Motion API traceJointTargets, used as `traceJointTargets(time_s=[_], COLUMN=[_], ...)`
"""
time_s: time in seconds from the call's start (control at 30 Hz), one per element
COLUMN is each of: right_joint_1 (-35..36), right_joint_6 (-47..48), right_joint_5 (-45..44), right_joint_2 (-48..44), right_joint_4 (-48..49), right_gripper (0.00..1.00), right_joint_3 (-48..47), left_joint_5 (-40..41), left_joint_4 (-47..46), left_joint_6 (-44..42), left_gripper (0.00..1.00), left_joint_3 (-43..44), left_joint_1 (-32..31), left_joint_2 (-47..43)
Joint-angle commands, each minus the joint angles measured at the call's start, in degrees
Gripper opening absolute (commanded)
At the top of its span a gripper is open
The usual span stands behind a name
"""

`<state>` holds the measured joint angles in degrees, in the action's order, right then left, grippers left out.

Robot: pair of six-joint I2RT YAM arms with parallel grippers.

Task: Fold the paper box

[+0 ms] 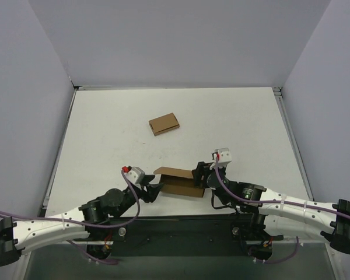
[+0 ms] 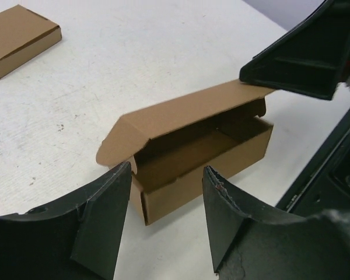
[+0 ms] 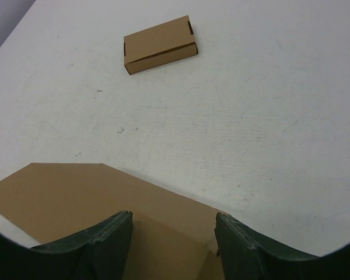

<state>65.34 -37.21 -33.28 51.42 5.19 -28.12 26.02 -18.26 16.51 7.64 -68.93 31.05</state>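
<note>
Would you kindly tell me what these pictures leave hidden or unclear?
Right wrist: the half-folded brown cardboard box is cut off by the bottom edge and the right claw.
Left wrist: the left claw partly covers its near end.
Top: claw-to-box contact is too small to judge.

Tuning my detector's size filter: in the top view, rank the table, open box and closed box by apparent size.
1. Table
2. Open box, clearly larger than the closed one
3. Closed box; it lies farther from the arms, so part of the gap may be distance
</note>
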Motion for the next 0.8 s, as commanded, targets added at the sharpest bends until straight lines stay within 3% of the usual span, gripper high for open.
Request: traceJointTargets(time_s=[0.0,0.2,0.6,0.77], right_joint_1=[1.4,3.0,5.9,6.7], right_joint_6=[-1.1,-2.2,-4.4,-5.0], right_joint_5=[-3.5,-5.3,-7.2,-7.6], right_joint_2=[0.1,-0.4,0.8,1.7], right_joint_4=[-2.1,-4.4,-7.0,-8.4], right_gripper=[0.59,0.59,0.58,0.58], right_joint_3=[-0.4,-0.4,-0.3,-0.4], left_joint_5=[-4.2,0.6,1.5,-5.6], left_joint_4=[11.9,16.9,12.0,12.6], left_joint_6=[3.5,8.8,13.5,15.9], left_gripper=[0.62,0.62,0.68,0.7], left_joint_3=[5.5,12.3,23.6,25.5], left_joint_1=[0.0,0.2,1.9,7.9], left_joint_2=[-6.2,-5.7,4.1,9.6])
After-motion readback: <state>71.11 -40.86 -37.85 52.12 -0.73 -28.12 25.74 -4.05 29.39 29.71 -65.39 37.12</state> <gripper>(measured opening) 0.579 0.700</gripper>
